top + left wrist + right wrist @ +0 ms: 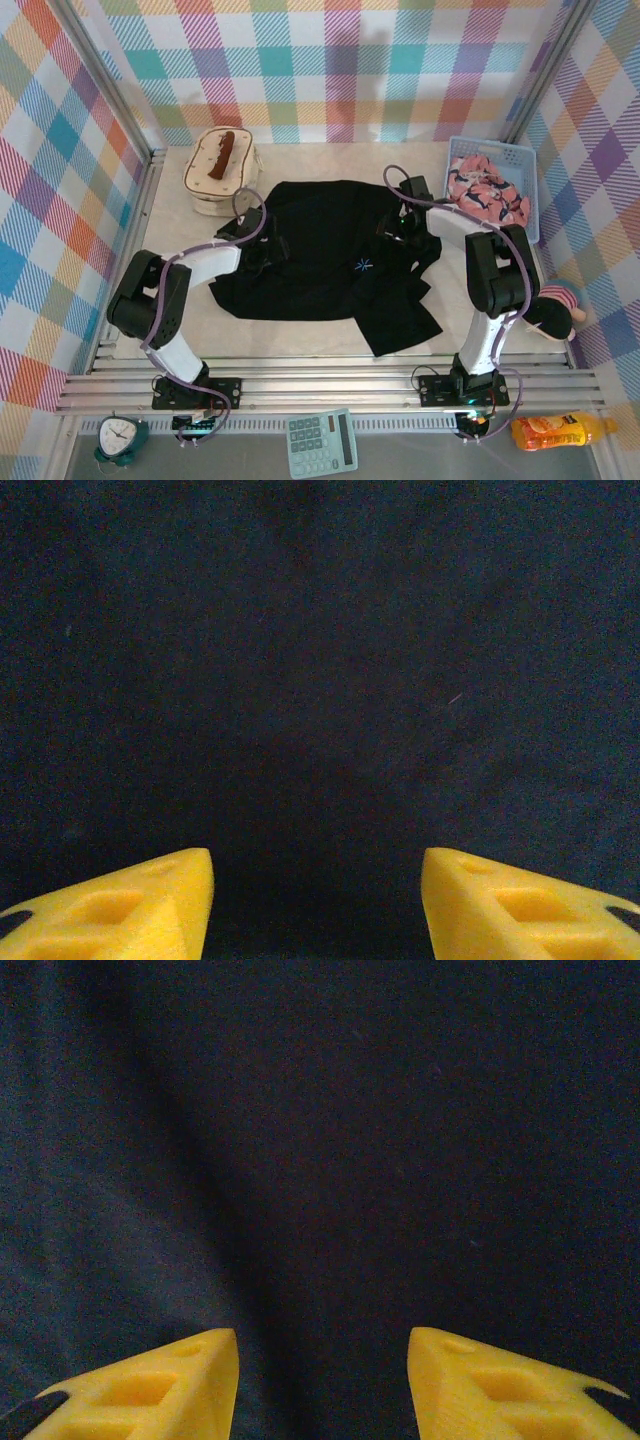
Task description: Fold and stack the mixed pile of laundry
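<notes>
- black shirt (330,265) spread flat mid-table (300,338); one part trails toward near-right edge
- pink printed garment (487,195) bunched in blue mesh basket (492,144), far-right corner; apart from shirt
- left gripper (263,255) low over shirt's left side; yellow fingers (150,905) apart, plain black cloth seen thru gap
- right gripper (396,228) over shirt's upper right, near basket; fingers (500,1385) apart too, creased cloth below
- cream bag (222,170) far-left, just off shirt

The cream table (340,162) bears a spread black shirt (320,255), a quilted bag (222,170) and a blue basket (492,147).
</notes>
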`<action>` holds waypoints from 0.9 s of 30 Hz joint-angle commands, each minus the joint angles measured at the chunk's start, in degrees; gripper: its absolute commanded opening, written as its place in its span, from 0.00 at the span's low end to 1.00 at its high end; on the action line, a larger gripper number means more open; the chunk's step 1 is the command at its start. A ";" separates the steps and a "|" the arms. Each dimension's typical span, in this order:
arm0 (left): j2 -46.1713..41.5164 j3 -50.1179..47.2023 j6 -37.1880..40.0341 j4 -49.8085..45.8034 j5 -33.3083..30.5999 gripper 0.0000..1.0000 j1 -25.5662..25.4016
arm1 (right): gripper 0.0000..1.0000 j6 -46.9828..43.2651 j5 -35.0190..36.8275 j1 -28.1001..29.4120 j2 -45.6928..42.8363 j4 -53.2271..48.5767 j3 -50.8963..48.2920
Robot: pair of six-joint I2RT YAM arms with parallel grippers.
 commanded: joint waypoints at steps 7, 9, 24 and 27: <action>-12.21 -11.34 -5.58 -14.81 2.97 0.54 -5.46 | 0.50 -0.21 0.74 1.33 -8.68 -9.75 -14.56; -17.78 -11.12 -7.38 -16.46 3.27 0.55 -5.80 | 0.51 -1.00 1.19 1.29 -11.92 -12.06 -15.27; 11.16 27.39 6.97 -14.44 -16.17 0.67 1.97 | 0.56 -10.40 6.80 -0.13 -4.75 -10.66 13.87; 18.69 33.71 6.90 -16.15 -17.28 0.66 2.35 | 0.56 -11.09 5.60 -0.28 -0.11 -9.63 18.32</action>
